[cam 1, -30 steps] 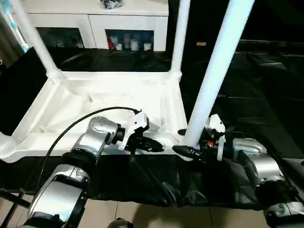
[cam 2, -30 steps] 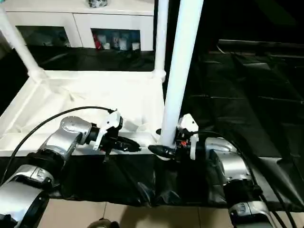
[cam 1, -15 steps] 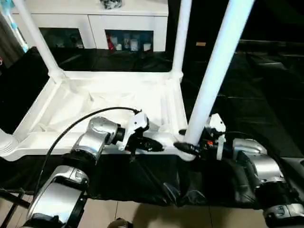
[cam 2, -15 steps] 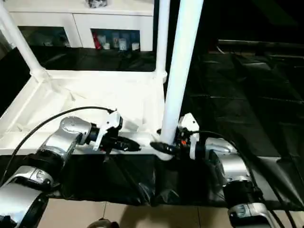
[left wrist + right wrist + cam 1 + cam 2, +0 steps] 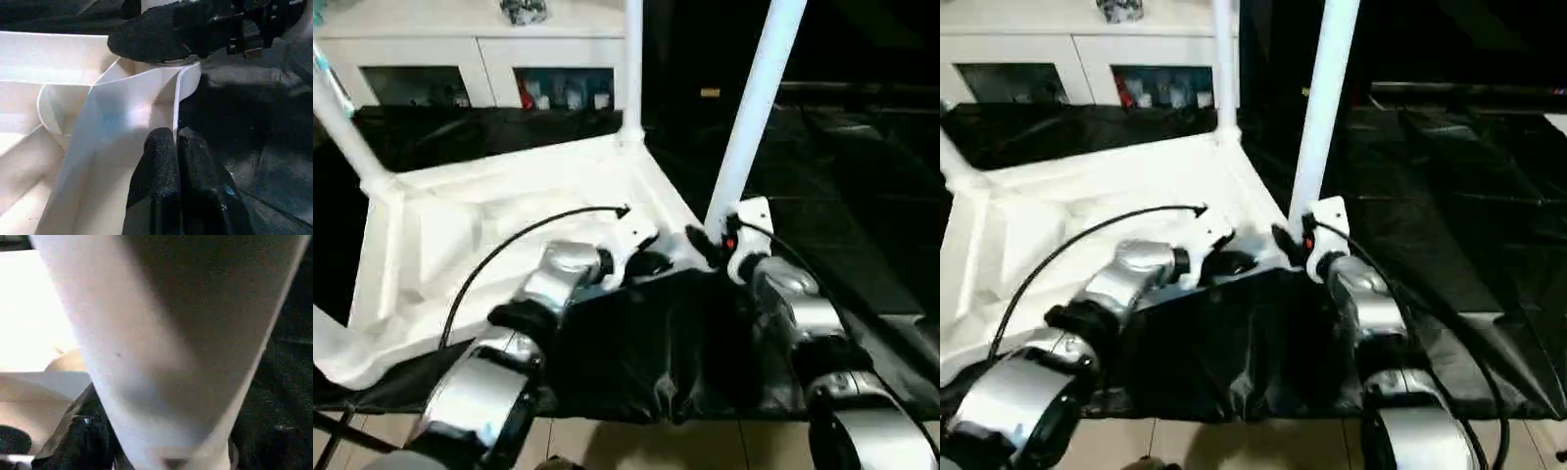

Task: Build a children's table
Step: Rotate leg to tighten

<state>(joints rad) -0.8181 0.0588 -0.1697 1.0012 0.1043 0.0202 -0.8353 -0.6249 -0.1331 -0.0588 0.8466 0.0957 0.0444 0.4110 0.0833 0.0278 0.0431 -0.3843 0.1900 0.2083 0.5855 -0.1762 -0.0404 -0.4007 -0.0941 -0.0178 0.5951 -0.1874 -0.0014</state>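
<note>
The children's table, an all-white plastic rectangular top [image 5: 499,211] with a ribbed underside, lies upside down on a black sheet [image 5: 656,352], legs pointing up. The right claw [image 5: 705,245] sits at the foot of the near white tapered tubular leg [image 5: 754,108], its black fingers [image 5: 161,36] set around the leg where it meets the near corner socket; the leg stands upright, leaning slightly. The left claw [image 5: 176,147] is pressed closed with the top's raised rim between its fingers, just beside that corner. Another leg [image 5: 632,64] rises at the far corner and one [image 5: 342,132] at the left. Beyond stands a white cabinet with glass doors [image 5: 489,69].
</note>
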